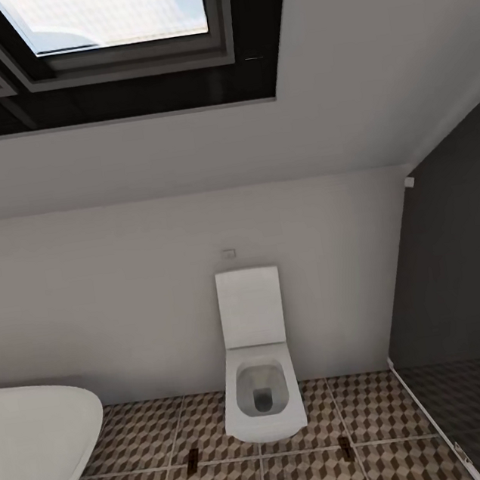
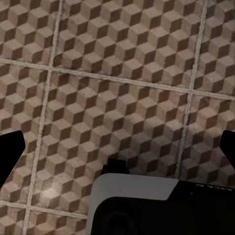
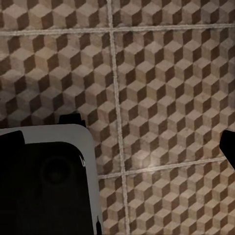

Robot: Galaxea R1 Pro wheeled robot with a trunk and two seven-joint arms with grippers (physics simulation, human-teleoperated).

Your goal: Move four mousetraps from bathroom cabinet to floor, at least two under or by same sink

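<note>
Head view: a white toilet is standing against the wall on the cube-patterned bathroom floor; two mousetraps, one at its left and one at its right, are lying flat on the tiles; a white bathtub is curving in at the left.
Left wrist view: the left gripper is hanging over bare tiles, fingers spread wide apart, holding nothing.
Right wrist view: the right gripper is likewise hanging spread over tiles, empty.
</note>
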